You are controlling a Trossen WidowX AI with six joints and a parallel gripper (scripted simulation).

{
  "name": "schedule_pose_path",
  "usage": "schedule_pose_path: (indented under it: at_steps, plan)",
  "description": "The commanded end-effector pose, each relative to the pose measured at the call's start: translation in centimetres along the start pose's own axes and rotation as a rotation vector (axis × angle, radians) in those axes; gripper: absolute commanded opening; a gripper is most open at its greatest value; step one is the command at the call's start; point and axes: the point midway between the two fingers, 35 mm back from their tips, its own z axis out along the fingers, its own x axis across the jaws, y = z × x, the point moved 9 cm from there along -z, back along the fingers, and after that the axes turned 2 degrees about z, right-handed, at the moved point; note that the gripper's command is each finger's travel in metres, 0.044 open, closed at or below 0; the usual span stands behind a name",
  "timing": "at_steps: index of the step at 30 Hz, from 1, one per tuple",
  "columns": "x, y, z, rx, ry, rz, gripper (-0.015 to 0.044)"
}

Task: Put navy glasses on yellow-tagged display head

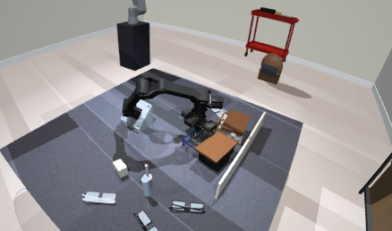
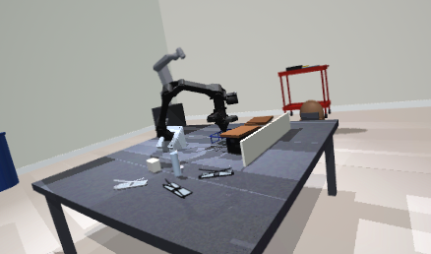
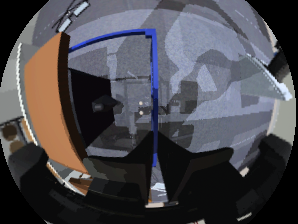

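Navy glasses [image 1: 190, 143] [image 2: 215, 136] [image 3: 155, 90] in the claw [image 1: 197, 133] [image 2: 223, 130] [image 3: 153, 133]

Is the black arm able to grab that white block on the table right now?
Probably not yet: its gripper is shut on the blue glasses. Otherwise, nothing seems to wall off the white block.
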Motion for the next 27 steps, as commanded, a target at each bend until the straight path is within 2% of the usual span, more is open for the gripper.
schedule_pose_path:
  at_steps: [1, 27]
  plan:
    - [0.8, 0.0, 0.1, -0.003, 0.002, -0.003, 0.0000]
    - [4.6, -0.1, 0.2, -0.003, 0.004, -0.001, 0.0000]
